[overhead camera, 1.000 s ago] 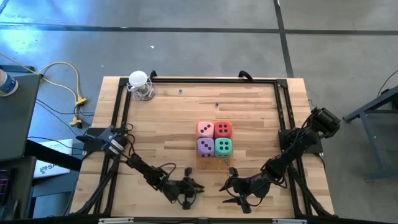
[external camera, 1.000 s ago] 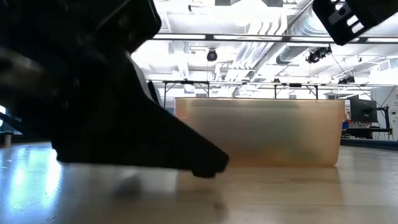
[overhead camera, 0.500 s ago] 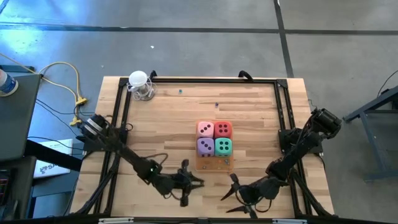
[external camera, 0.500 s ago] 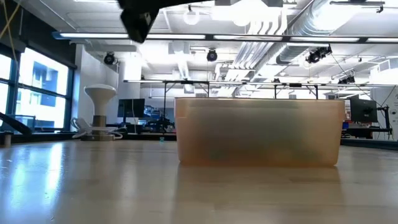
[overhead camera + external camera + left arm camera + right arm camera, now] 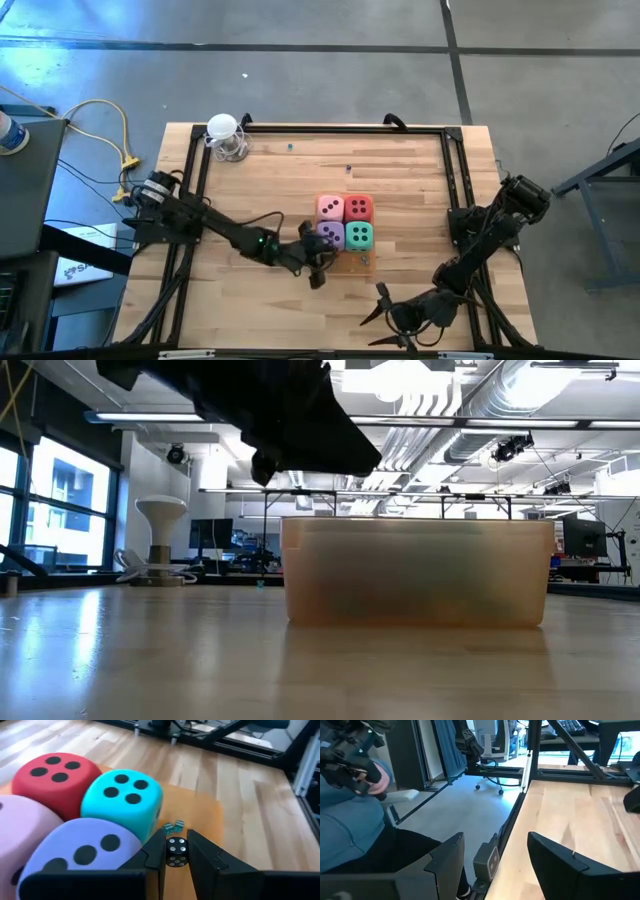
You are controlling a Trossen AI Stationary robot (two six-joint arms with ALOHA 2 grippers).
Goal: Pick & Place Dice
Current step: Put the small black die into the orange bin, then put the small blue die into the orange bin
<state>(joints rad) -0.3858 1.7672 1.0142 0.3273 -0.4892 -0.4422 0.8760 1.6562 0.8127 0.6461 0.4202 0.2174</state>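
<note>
Four soft dice stand in a square block on the orange tray [image 5: 345, 263]: pink [image 5: 330, 208], red [image 5: 358, 208], lilac [image 5: 330, 235] and teal [image 5: 359, 236]. My left gripper [image 5: 318, 264] hovers over the tray's near left corner, beside the lilac die [image 5: 80, 852], and is shut on a small black die [image 5: 176, 854] with white pips. Two tiny translucent teal dice [image 5: 174, 826] lie on the tray just beyond it. Near the table's front edge, right of the middle, my right gripper [image 5: 385, 318] stands open with nothing between its fingers. My left gripper pinches the small black die by two opposite sides [image 5: 176, 845] between its two fingertips [image 5: 156, 852]. The fingers slant gently downward, coming from the table's near left. The die is lifted clear above the tray, one pipped face toward the wrist camera.
A white stand-like object [image 5: 224, 135] sits at the table's far left corner. Black frame rails [image 5: 452, 170] run along the table's edges. The tray's translucent wall [image 5: 415, 572] rises in the low view. A person in a blue sleeve [image 5: 350, 810] sits beyond the table's front edge.
My left gripper has risen from the tabletop near the front edge and swung toward the far right, ending over the tray's near left corner beside the lilac die. My right gripper has drawn back slightly toward the near edge and turned a little.
</note>
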